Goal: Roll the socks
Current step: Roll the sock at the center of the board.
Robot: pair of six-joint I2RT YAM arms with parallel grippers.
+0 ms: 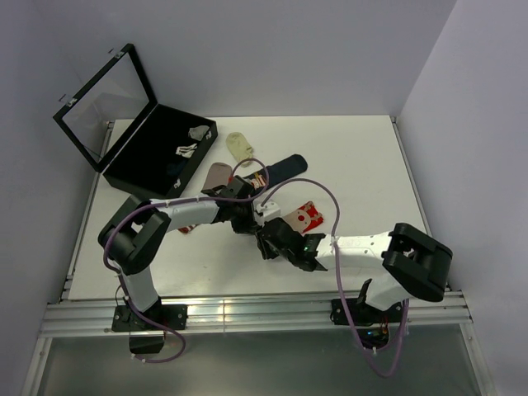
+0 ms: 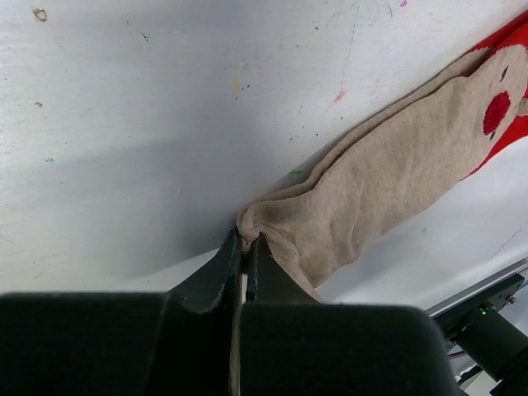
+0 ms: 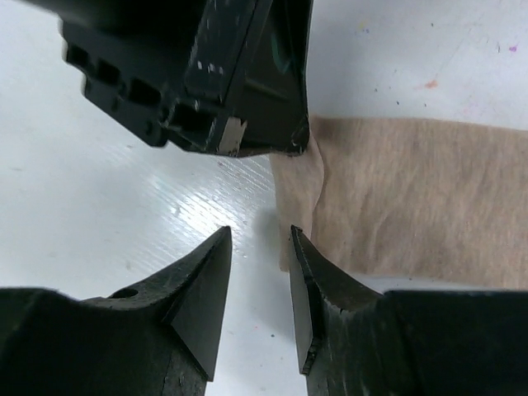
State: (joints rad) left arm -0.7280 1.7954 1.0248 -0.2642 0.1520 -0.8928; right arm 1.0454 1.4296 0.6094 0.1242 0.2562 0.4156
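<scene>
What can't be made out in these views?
Top view: the wrists hide the left gripper, right gripper and toe of the beige sock; the left arm covers part of the pink sock; items in the case are too small.
Left wrist: the sock's cuff is cut off at the right edge.
Right wrist: same edge cuts its far end.

Bright, even light floods my white table [image 1: 363,165].
Shadows are soft; glare streaks it beneath my right wrist, where my own fingers [image 3: 198,305] blur.
</scene>
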